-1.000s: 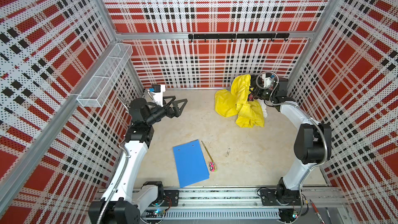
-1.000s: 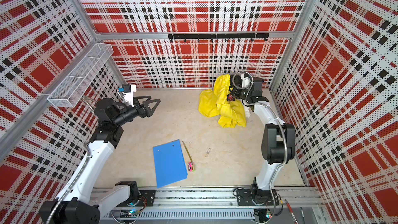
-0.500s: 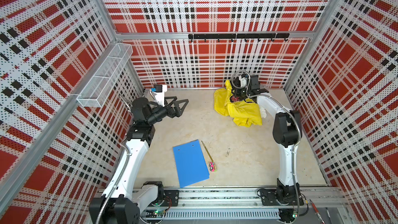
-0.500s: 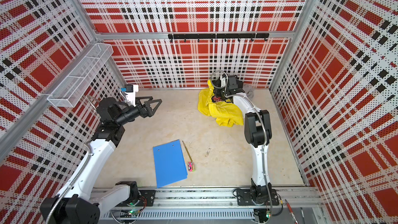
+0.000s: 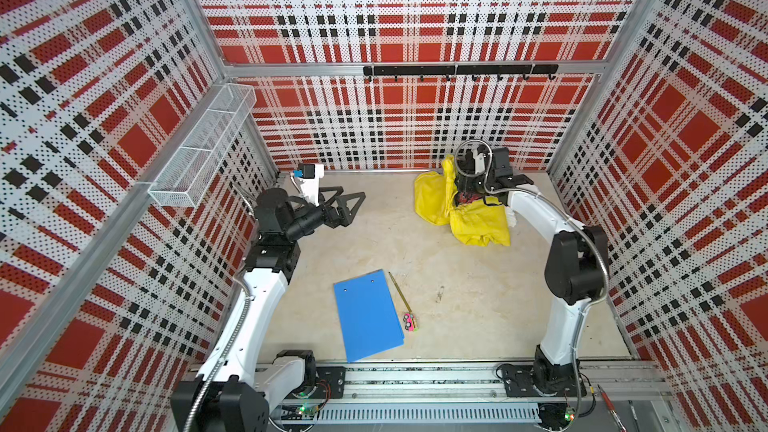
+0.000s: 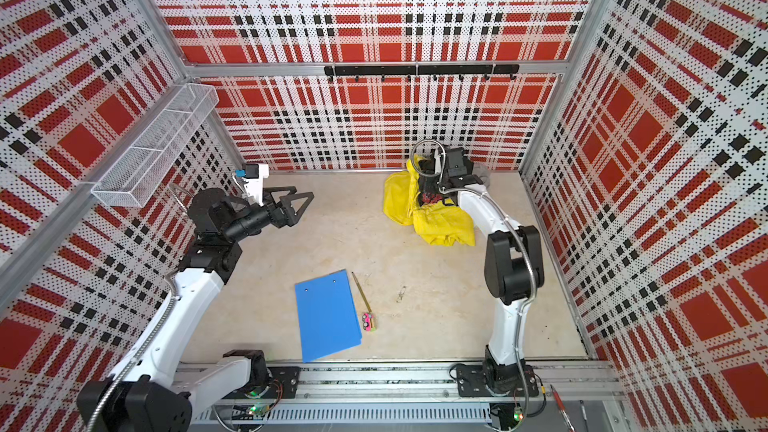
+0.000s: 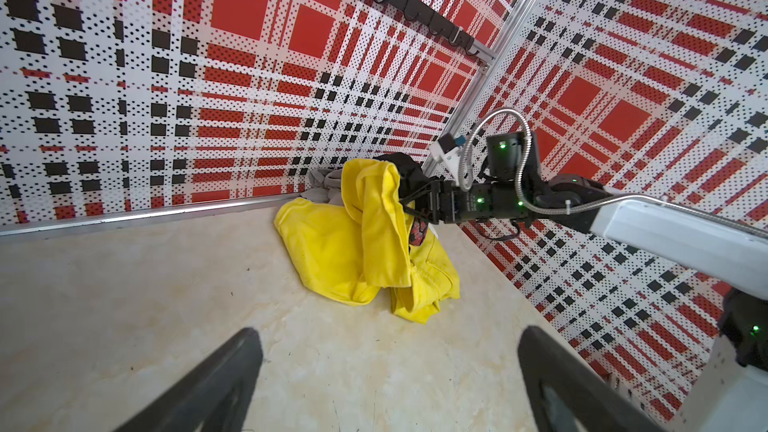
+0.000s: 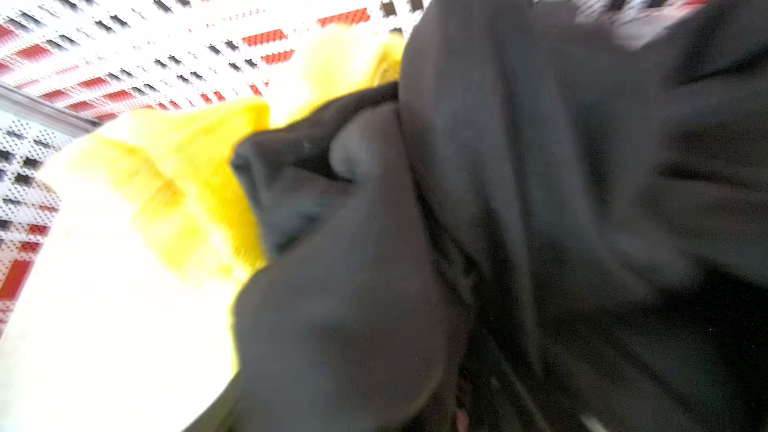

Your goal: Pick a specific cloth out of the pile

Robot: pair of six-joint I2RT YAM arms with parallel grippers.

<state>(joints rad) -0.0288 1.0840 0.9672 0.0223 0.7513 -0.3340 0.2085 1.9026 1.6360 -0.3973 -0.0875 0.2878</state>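
Note:
The pile lies in the back right corner. On top is a bright yellow garment (image 5: 432, 201) (image 6: 399, 201) (image 7: 332, 251), with a black garment with a red print (image 5: 464, 200) (image 7: 417, 232) against it and a pale grey one (image 6: 482, 172) (image 7: 328, 178) behind. A sliver of white fabric (image 5: 512, 218), apparently the cloth, pokes out beside the yellow under the right arm. My right gripper (image 7: 409, 206) is pushed into the black and yellow folds, which hide its jaws. Black fabric (image 8: 498, 201) fills the right wrist view. My left gripper (image 5: 353, 192) (image 7: 389, 332) hangs open and empty at the back left.
A blue folder (image 5: 368, 315) lies at the front middle, with a pencil (image 5: 400, 292) and a small pink item (image 5: 411, 322) beside it. A wire basket (image 5: 203, 151) hangs on the left wall and a hook rail (image 5: 457, 70) on the back wall. The back wall stands close to the pile.
My right gripper has shifted left along the back wall, from the corner onto the pile, and the arm's elbow swung inward and partly back. The left arm has not moved.

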